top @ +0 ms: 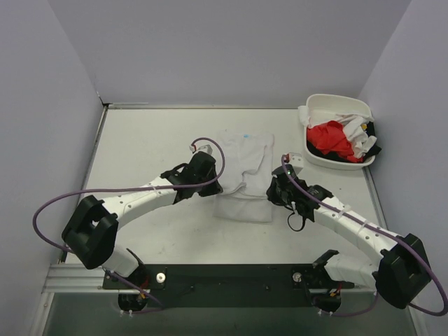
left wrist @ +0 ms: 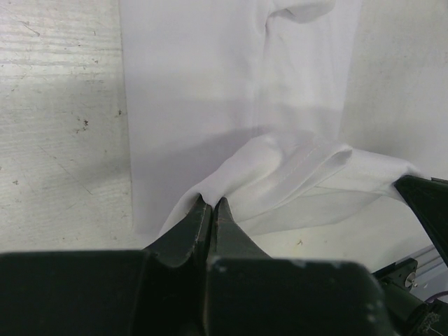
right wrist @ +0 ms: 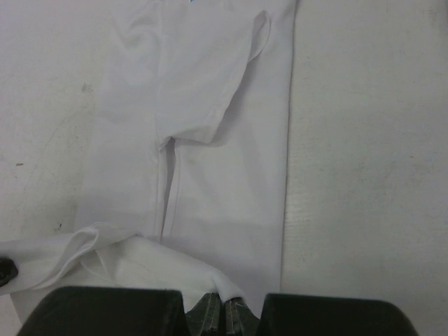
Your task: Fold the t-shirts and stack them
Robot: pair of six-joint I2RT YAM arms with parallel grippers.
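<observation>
The white t-shirt [top: 244,175] lies flat in the middle of the table [top: 154,140]. Its sleeves are turned in, so it makes a long narrow strip with the blue neck label [top: 246,134] at the far end. It is thin, light and limp. It should sag wherever it is unsupported and slide easily on the smooth top, so I judge the two near hem corners the right places to hold it, and both need carrying together to keep the fold straight.

The left gripper [left wrist: 212,208] has its jaws pressed together on the near-left part of the hem, where a ridge of cloth rises out of the pinch. The right gripper [right wrist: 224,306] is likewise closed tight on the near-right corner, with the hem running straight into its tips. Between the two the near edge hangs lifted off the table in a slack band — not taut, so there is room to pull it a little wider before folding it toward the collar.

The other shirts — a red t-shirt [top: 329,138] among white ones — are heaped in the white tub [top: 329,100] at the far right, well apart from both arms.
</observation>
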